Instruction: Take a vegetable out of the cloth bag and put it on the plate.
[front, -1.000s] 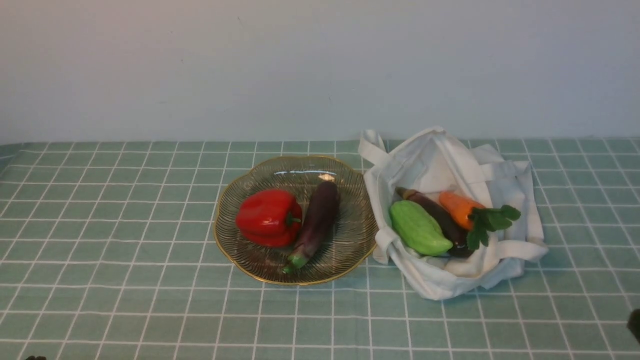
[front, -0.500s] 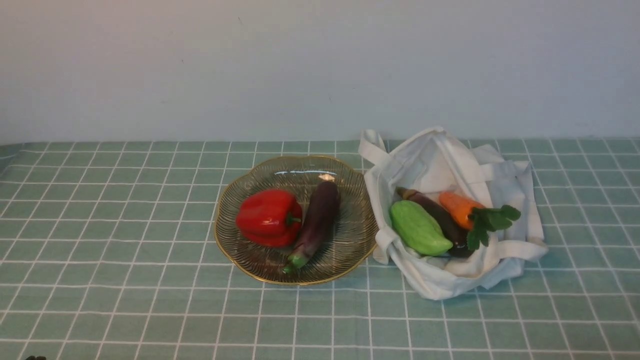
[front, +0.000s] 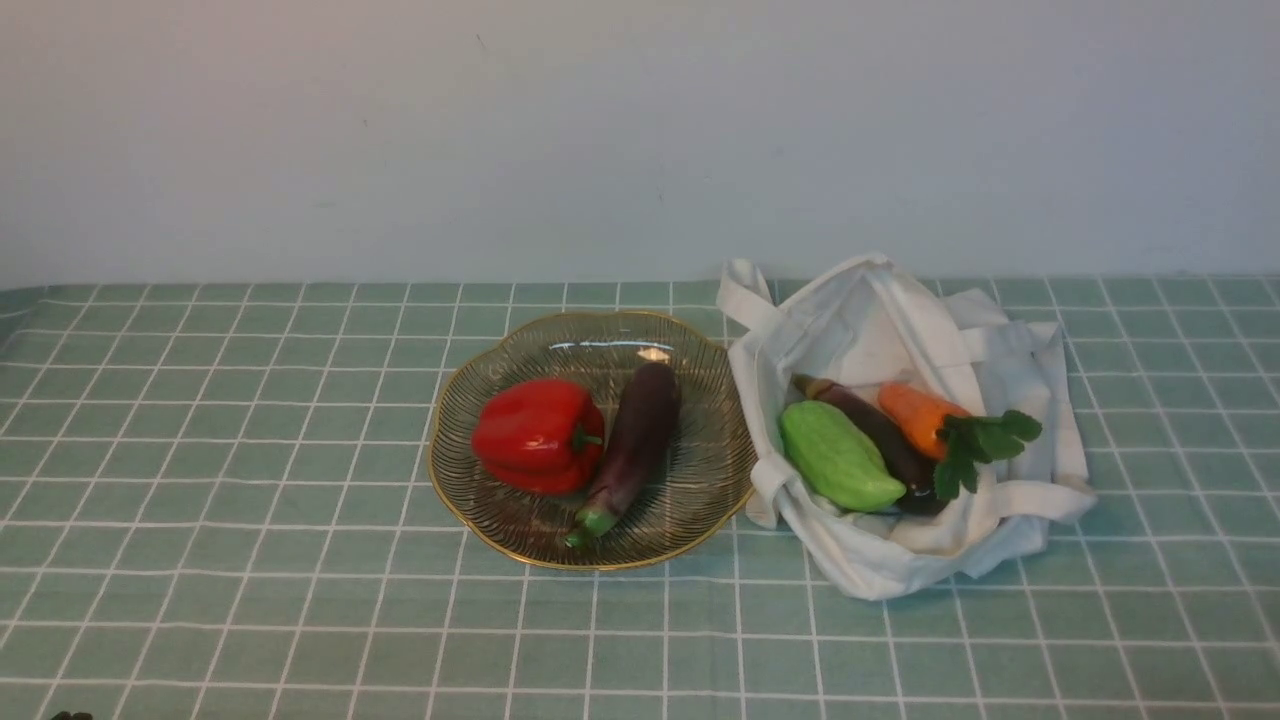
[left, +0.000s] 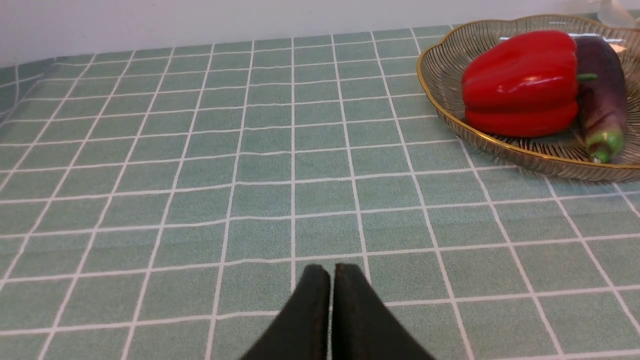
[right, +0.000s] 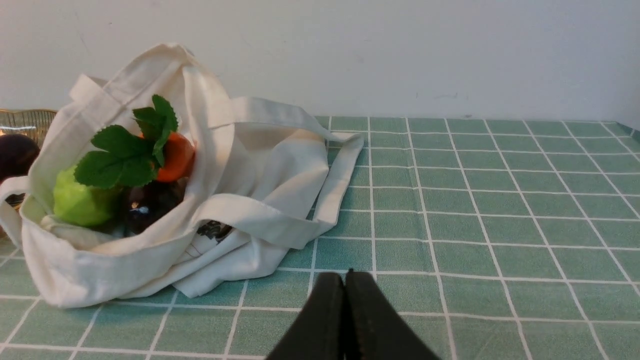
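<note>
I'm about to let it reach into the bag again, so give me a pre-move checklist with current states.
1. Cloth bag mouth open toward the arms: ok.
2. Vegetables reachable: green gourd, carrot and dark eggplant lie exposed: ok.
3. Plate has free space beside red pepper and purple eggplant: ok.
4. Right end effector open for grasping: not ok, shut.
5. Left end effector clear of plate: ok, shut.

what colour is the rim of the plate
Gold: a thin gold edge runs around the clear ribbed plate. It shows best in the front view.
</note>
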